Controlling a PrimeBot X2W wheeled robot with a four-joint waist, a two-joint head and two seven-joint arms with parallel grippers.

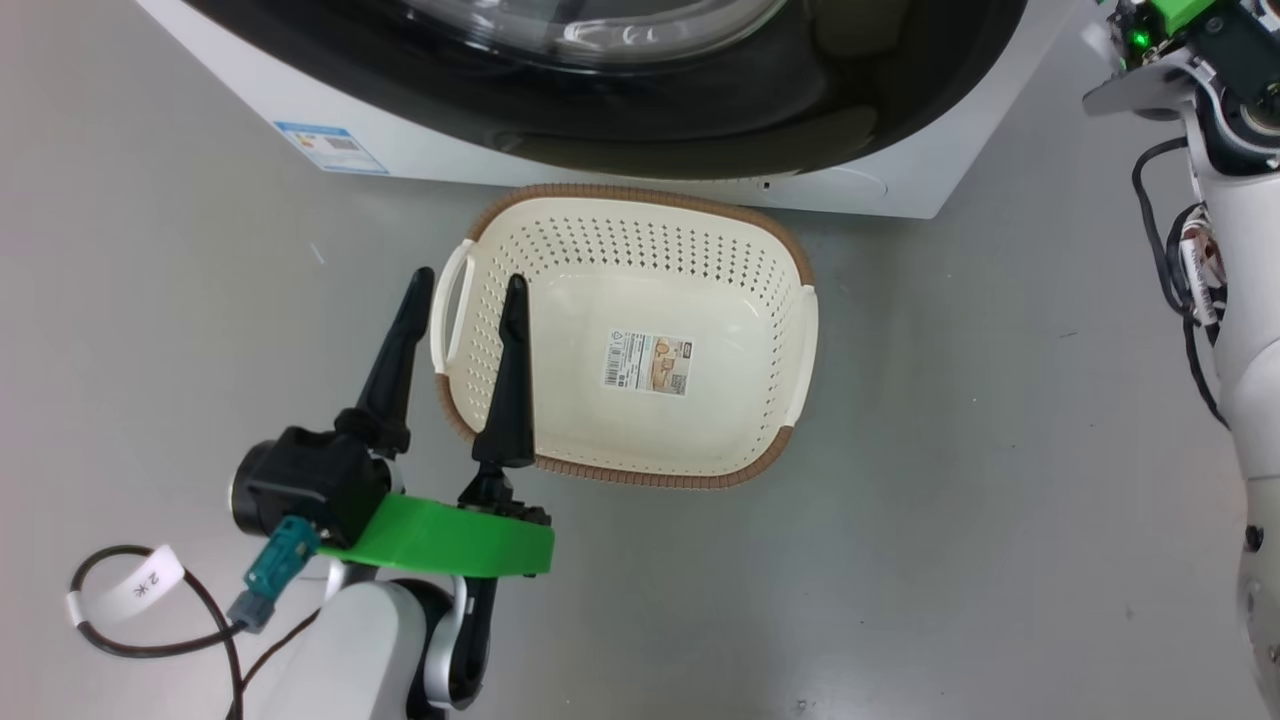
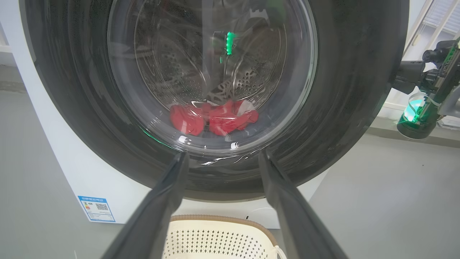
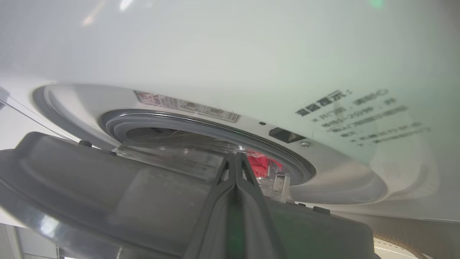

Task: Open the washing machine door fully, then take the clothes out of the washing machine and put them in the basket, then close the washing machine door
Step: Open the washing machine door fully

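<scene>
The washing machine (image 1: 450,160) stands at the top of the head view. Its door (image 2: 359,108), black-rimmed with a glass bowl, stands slightly ajar. Red clothes (image 2: 212,118) lie in the steel drum behind the glass. The cream basket (image 1: 640,195) sits on the floor just in front of the machine, with nothing in it but its paper label. My left gripper (image 1: 468,280) is open above the basket's left handle, pointing at the door. My right gripper (image 3: 235,158) is shut with nothing between its fingers, its tip reaching behind the door's edge (image 3: 90,190) towards the gasket, where the clothes (image 3: 260,165) peek through.
Bare grey floor surrounds the basket on the left, right and near side. My right forearm (image 1: 1230,250) with its cables runs along the right edge. A blue label (image 1: 330,148) marks the machine's lower left corner. A window and sill (image 2: 431,21) lie right of the machine.
</scene>
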